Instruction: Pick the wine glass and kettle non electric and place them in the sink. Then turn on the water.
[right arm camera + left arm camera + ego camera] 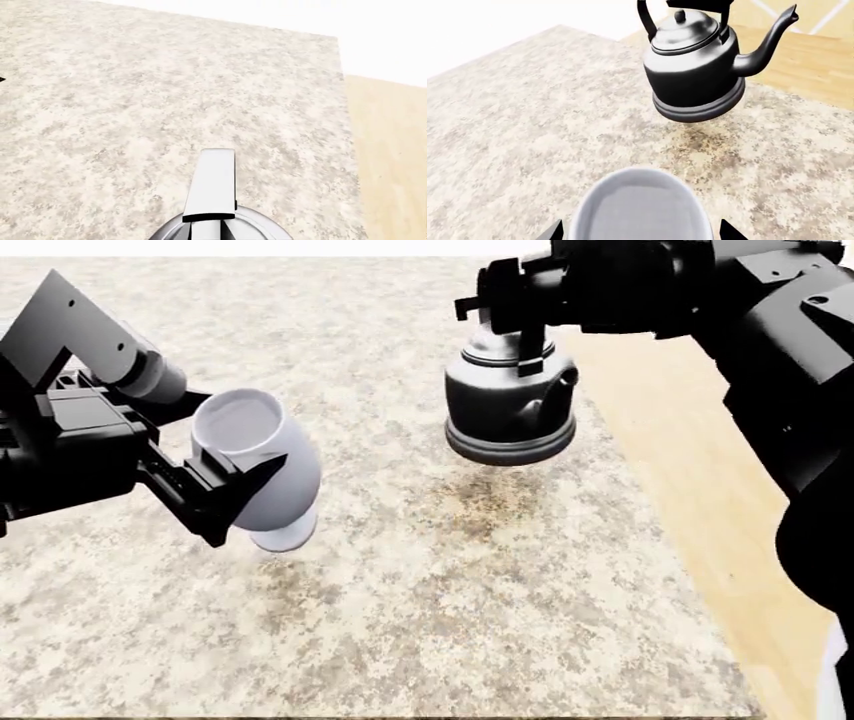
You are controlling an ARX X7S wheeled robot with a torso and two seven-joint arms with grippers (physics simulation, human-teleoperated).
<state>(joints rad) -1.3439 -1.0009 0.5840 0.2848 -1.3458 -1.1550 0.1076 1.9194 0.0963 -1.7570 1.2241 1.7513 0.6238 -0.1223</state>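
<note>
Landmark: speckled granite counter, beige and brown, with pale wood flooring along its edge on the robot's right.

Item 1: wine glass, opaque pale grey-white, tulip bowl on a round foot. Held clear above the counter, tilted, a faint shadow on the granite just below its foot. Left gripper: jaws closed around the bowl, one black finger on either side. In the left wrist view the open rim of the glass sits between the two black fingertips.

Item 2: kettle non electric, glossy dark grey, knobbed lid, curved spout. Suspended upright above the counter, near the wood-floor edge, its shadow on the granite beneath. Right gripper: jaws clamped on the arched top handle.

Glass and kettle are well apart over the counter.
</note>
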